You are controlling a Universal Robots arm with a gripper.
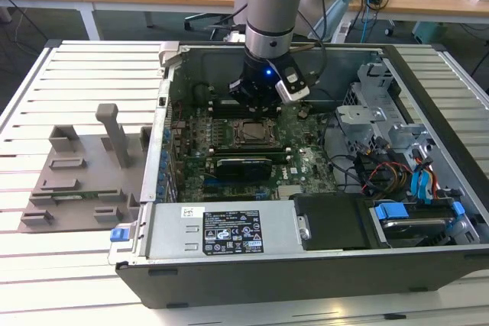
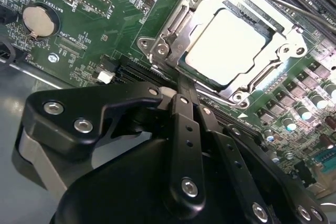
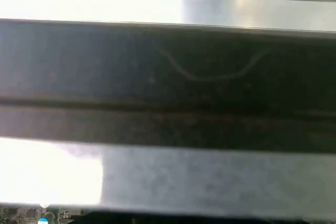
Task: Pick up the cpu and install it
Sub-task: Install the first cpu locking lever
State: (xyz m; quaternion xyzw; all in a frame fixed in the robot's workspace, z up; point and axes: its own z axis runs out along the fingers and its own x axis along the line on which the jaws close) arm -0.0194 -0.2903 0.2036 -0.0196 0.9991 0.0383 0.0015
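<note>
Inside the open computer case (image 1: 321, 269), on the green motherboard (image 2: 123, 22): one cpu (image 2: 228, 48), lying flat in one metal socket frame (image 2: 157, 45), silvery top facing up. Square, so no long axis to speak of; edges set askew in the second wrist view, one corner towards the hand (image 2: 181, 85). Near edge of the chip partly covered by the frame's bar.

One hand only, black, fingers together with nothing seen between them, tips just beside the socket frame and apart from the cpu. Tips themselves hard to make out against the dark links. One arm (image 1: 275, 5) above the board in the exterior view.

One round coin cell (image 2: 39, 19) on the board, well apart from the socket. One long black card (image 1: 244, 166) near the socket. One grey fixture (image 1: 84, 181) on the slatted surface (image 1: 84, 74), at the exterior view's left of the case.

First wrist view blurred: pale and dark bands, plus a sliver of green board (image 3: 26, 213) cut off at the edge.
</note>
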